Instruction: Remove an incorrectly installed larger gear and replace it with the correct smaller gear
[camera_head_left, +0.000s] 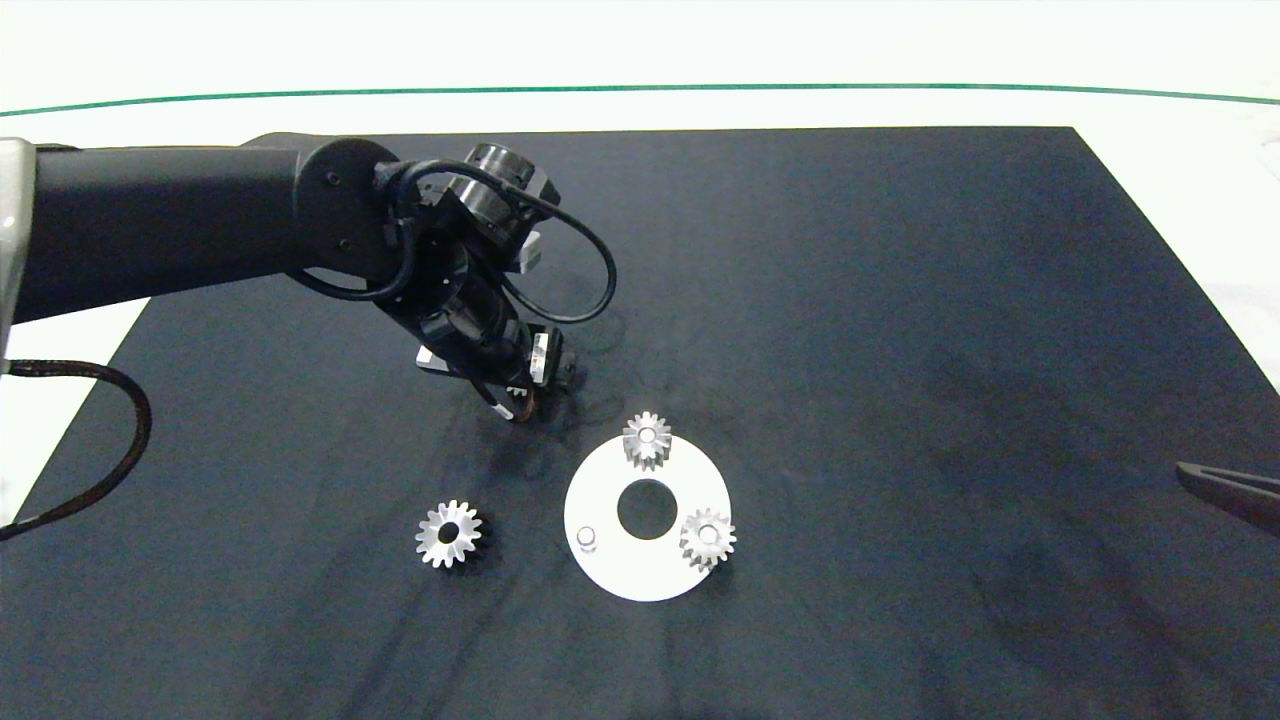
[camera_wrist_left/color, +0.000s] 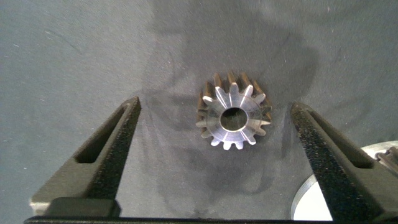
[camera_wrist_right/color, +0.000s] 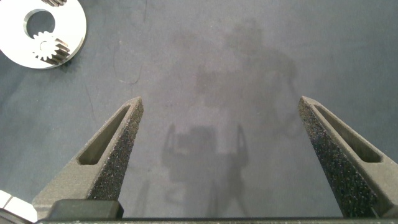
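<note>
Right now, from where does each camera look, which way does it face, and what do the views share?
Head view: above the table, looking down at the dark mat; the left gripper reaches in over it, and the right gripper shows only at the edge.
Left wrist view: on the left arm, facing down at a silver gear between its own open fingers.
Right wrist view: on the right arm, facing bare mat between its own open fingers.
Shared: all three show the white plate.
</note>
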